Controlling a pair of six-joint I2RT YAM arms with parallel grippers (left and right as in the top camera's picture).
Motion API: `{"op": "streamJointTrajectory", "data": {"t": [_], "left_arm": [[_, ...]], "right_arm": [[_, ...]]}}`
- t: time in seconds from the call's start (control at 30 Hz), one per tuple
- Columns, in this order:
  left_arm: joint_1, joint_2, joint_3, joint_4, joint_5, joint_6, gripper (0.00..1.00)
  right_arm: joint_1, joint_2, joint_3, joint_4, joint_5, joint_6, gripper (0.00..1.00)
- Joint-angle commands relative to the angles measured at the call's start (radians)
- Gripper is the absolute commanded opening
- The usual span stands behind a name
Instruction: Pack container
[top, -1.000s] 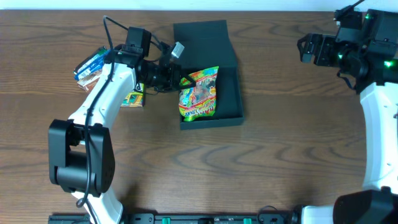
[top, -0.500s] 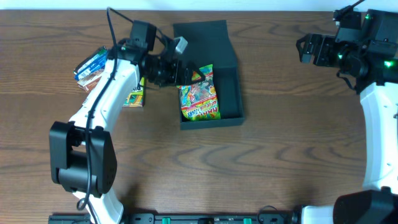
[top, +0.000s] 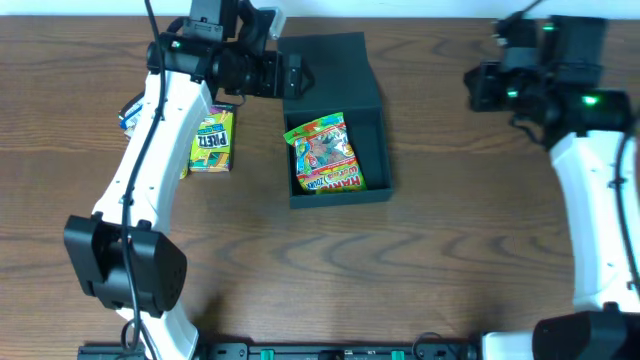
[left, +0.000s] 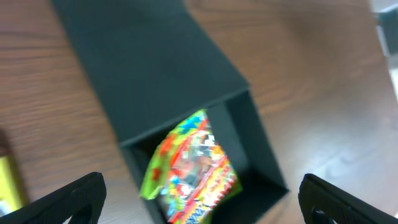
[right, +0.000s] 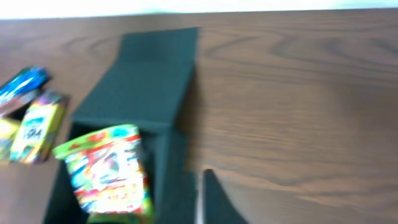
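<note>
Tabletop (top: 450, 250) first: brown wood grain fills almost the whole overhead shot. Only a thin pale strip (top: 400, 8) of the room shows along the top edge, and a dark rail (top: 330, 352) is cut off at the bottom edge. The left arm (top: 150, 160) is the white one climbing the left side of the frame. The right arm (top: 590, 200) climbs the right side and is partly clipped by the right edge.

The container (top: 374, 135) sits in the upper middle, dark charcoal. Its lid (top: 325, 62) is flopped open flat on the wood toward the top of the frame, with the tray part just below it. Inside the tray a colourful candy bag (top: 325, 152) lies slightly tilted toward the left side, with bare floor showing on its right. Left of the box and apart from it, a yellow-green packet (top: 211, 140) lies on the wood. Up and to the left of that, a blue packet (top: 127, 116) is mostly hidden behind the left arm — can't read it.

The left gripper (top: 297, 75) hangs over the lid's left edge with its fingers spread wide and nothing between them. In its wrist view only the two dark fingertips (left: 74, 199) poke in at the bottom corners. The right gripper (top: 477, 88) is in the upper right, well apart from the box, fingers pressed together on nothing — its wrist view shows them as one dark wedge at the bottom edge. Both wrist shots are blurry, so the print on the bag isn't legible there.
</note>
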Motion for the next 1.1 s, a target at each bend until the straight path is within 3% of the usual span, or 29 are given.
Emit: {"op": "streamJointTrajectory", "data": {"t": [0.0,0.13,0.5,0.87,1.07], "left_arm": [[0.059,-0.001,0.021,0.001,-0.061,-0.046,1.00],[0.140,-0.001,0.021,0.008,-0.061,-0.142,1.00],[0.261,-0.001,0.020,0.002,-0.027,-0.144,0.98],[0.261,-0.001,0.020,-0.014,-0.027,-0.134,0.96],[0.261,-0.001,0.020,-0.043,-0.027,-0.110,0.96]], "right_arm": [[0.109,0.043,-0.015,0.001,-0.064,-0.056,0.01],[0.239,0.135,-0.015,0.048,-0.137,-0.090,0.01],[0.488,0.394,-0.015,0.194,-0.127,-0.068,0.01],[0.529,0.588,-0.015,0.288,-0.049,0.045,0.01],[0.523,0.594,0.008,0.316,-0.049,0.045,0.01]]}}
